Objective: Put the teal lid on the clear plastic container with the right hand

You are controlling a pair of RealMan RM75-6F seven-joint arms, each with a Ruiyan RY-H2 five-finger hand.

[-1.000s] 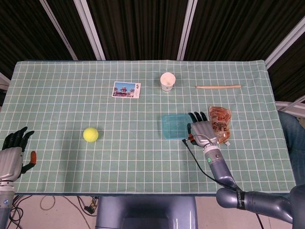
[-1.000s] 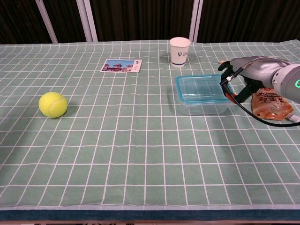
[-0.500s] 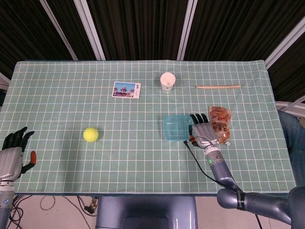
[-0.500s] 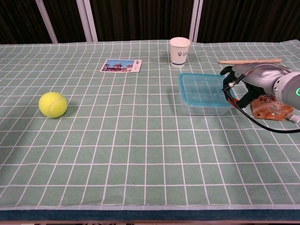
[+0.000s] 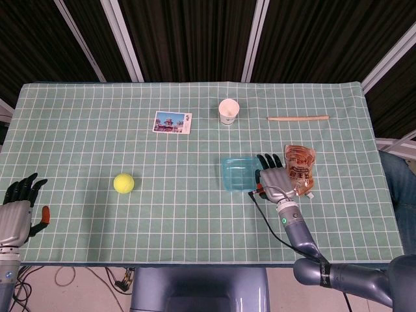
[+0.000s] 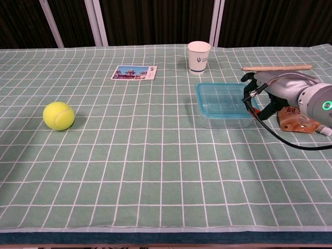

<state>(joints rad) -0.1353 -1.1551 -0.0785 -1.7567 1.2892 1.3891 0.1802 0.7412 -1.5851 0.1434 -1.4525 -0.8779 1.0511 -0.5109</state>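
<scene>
1. The teal lid (image 6: 224,98) already sat on the clear plastic container (image 6: 226,120), a little right of the middle of the table (image 5: 78,143). From these views it looked flat on the rim, but I could not tell whether every edge was clicked in.

2. The right hand (image 5: 273,178) was at the 3 o'clock edge of the container, with its fingers spread and lying at that edge. Whether it still pinched the lid or only touched it, I cannot tell.

3. To do this step well, I judge the hand should press down gently along the right edge and let go straight upward, so the light container does not slide or tip.

4. The left hand (image 5: 18,207) was open and holding nothing, at the near left edge of the table, well apart from the work.

5. An orange snack pouch (image 5: 300,166) lay just beside the right hand, at 3 o'clock from it; a withdrawing hand could push it.

6. A paper cup (image 6: 199,57) stood at 11 o'clock from the container, near but apart.

7. A wooden stick (image 5: 298,118) lay at 1 o'clock, a postcard (image 5: 173,122) at 10 o'clock and a tennis ball (image 5: 123,183) at 9 o'clock, all well apart and not in the way.
</scene>
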